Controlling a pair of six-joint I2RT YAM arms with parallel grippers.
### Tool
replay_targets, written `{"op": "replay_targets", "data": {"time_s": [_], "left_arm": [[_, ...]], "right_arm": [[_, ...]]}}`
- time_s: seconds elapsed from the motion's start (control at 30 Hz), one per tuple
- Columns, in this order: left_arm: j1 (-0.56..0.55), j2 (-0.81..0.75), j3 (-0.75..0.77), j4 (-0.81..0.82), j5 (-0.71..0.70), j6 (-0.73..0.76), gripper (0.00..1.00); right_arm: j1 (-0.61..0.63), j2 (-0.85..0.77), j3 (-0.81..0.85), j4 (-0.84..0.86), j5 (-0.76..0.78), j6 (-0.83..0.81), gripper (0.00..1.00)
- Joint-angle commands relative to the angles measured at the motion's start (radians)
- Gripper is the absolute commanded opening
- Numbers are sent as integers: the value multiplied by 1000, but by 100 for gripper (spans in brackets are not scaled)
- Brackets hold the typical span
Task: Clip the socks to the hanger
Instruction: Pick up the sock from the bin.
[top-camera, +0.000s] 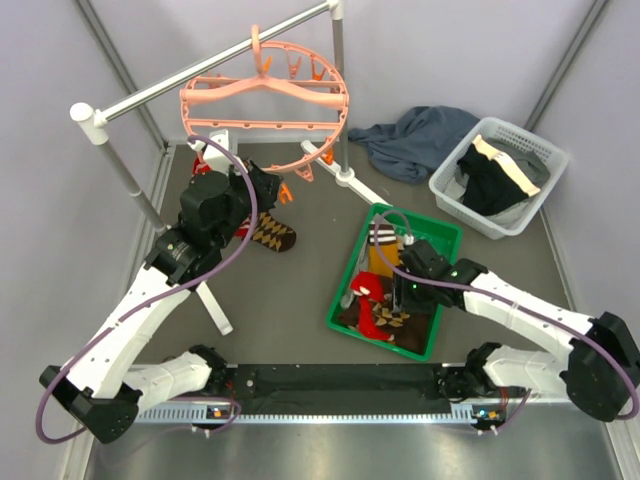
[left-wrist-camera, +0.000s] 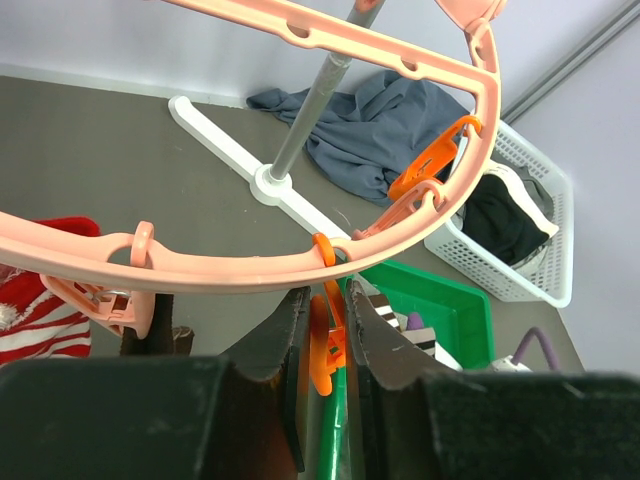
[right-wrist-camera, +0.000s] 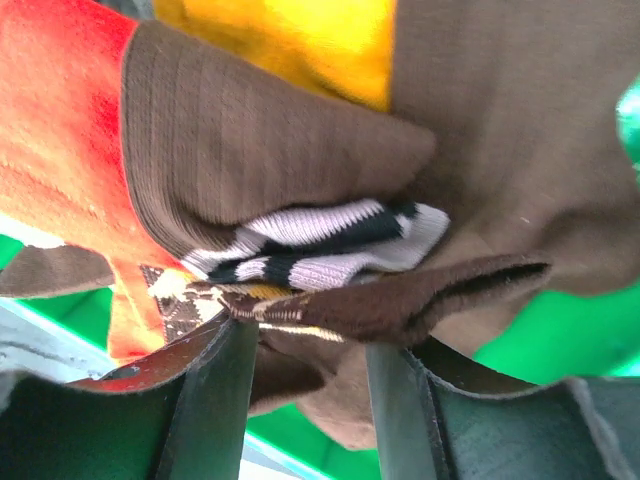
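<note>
Two risks: my left gripper (left-wrist-camera: 325, 300), pinching clip (left-wrist-camera: 319, 362), may slip off; my right gripper (right-wrist-camera: 310, 345) half-spread over sock (right-wrist-camera: 420, 295), grip unclear, may drag others.

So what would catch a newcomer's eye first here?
The big round pink hanger hangs from the grey rail at the back left. The left gripper is pinching an orange clip at its lower rim. On the right is a bright green tray heaped with colourful socks, where the right gripper straddles a fold of brown sock.

Bright, even; wrist-cam fgnd blurry
</note>
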Motion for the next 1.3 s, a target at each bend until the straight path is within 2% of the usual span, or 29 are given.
{"op": "replay_targets", "data": {"time_s": [0.0,0.3,0.57,0.93,1.1,1.27], "left_arm": [[-2,-2,13,58,32,-3,13],[-3,-3,11,55,31,-7,13],[-2,3,17,54,39,-9,12],[-2,3,27,38,28,-6,12],[-2,5,27,35,26,-6,12],[-2,5,25,35,28,-7,12]], "right_arm": [[11,-83,21,-55,113,49,46],[8,-272,-89,109,297,211,47],[-16,-333,-153,135,375,283,46],[-111,-414,-192,164,333,350,42],[-133,-327,-196,217,287,349,41],[-134,-206,-199,274,156,314,42]]}}
